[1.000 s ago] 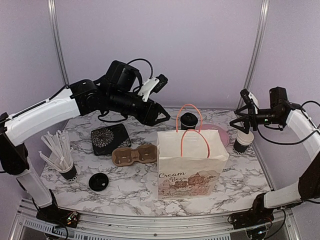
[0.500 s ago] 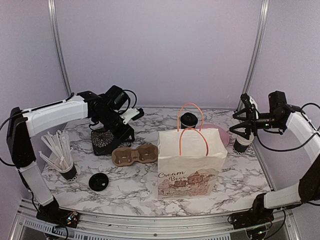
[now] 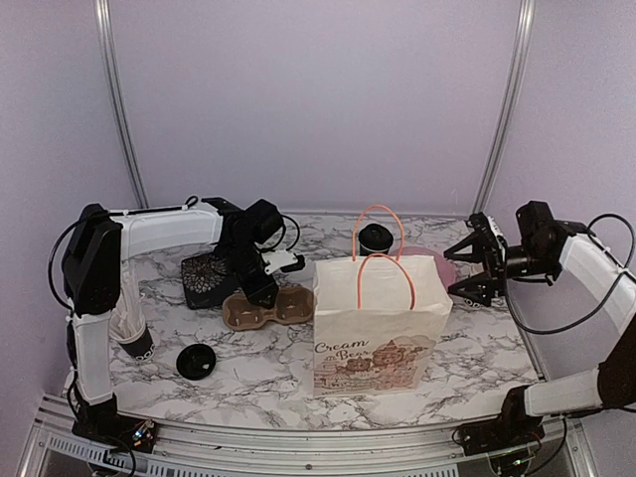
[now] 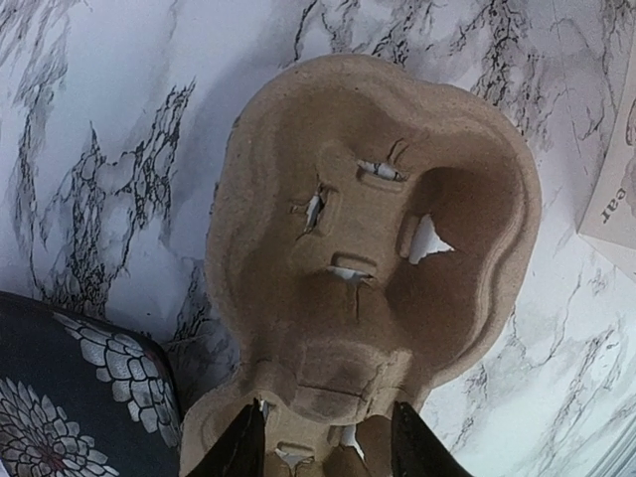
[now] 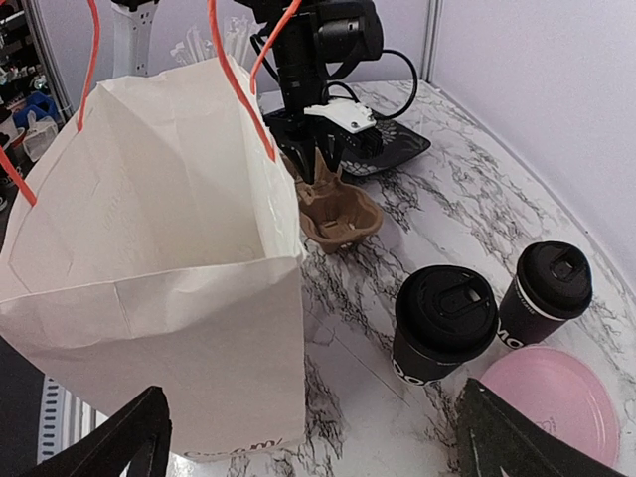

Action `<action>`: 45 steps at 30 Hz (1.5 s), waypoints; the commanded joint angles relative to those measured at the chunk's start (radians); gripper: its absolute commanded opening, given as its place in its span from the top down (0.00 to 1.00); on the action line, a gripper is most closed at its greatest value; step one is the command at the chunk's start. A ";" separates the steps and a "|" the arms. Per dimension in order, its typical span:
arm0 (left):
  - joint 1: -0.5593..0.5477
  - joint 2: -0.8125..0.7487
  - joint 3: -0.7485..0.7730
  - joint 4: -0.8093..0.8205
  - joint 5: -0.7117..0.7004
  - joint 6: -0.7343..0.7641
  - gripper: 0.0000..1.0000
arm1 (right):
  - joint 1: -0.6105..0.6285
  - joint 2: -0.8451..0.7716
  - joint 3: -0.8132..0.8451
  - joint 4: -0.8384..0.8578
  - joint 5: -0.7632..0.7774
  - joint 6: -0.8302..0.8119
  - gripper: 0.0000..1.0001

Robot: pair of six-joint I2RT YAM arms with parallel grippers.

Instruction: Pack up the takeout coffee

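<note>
Two lidded cups (image 5: 444, 323) stand behind the bag, before your wide-open right gripper (image 5: 318, 437). Your left gripper (image 4: 328, 447) straddles the carrier (image 4: 368, 248), grip unclear; next, probably close firmly and lift.

light: bright, even | shadows: soft, short | focus: sharp | edges: slight wide-angle stretch
</note>
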State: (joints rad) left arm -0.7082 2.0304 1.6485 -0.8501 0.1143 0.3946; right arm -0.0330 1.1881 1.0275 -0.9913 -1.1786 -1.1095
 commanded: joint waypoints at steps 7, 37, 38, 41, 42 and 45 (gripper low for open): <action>-0.011 0.061 0.039 -0.045 -0.020 0.066 0.59 | 0.030 0.011 -0.013 0.020 0.007 -0.001 0.03; -0.057 -0.160 0.077 -0.052 0.024 0.000 0.70 | 0.066 0.033 0.141 -0.115 0.070 -0.025 0.04; -0.064 -0.194 0.080 -0.052 0.026 -0.006 0.70 | 0.067 0.036 0.173 -0.135 0.069 -0.027 0.04; -0.084 -0.278 0.094 -0.052 0.018 -0.024 0.71 | 0.070 0.056 0.261 -0.183 0.054 -0.031 0.04; -0.092 -0.301 0.101 -0.053 0.008 -0.031 0.71 | 0.078 0.067 0.288 -0.193 0.050 -0.028 0.04; -0.111 -0.375 0.127 -0.053 0.019 -0.048 0.71 | 0.117 0.108 0.363 -0.210 0.059 0.008 0.04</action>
State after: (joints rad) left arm -0.7975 1.7439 1.7344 -0.8772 0.1253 0.3836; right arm 0.0360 1.2476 1.2999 -1.1278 -1.1164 -1.1259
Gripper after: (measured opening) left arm 0.291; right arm 0.964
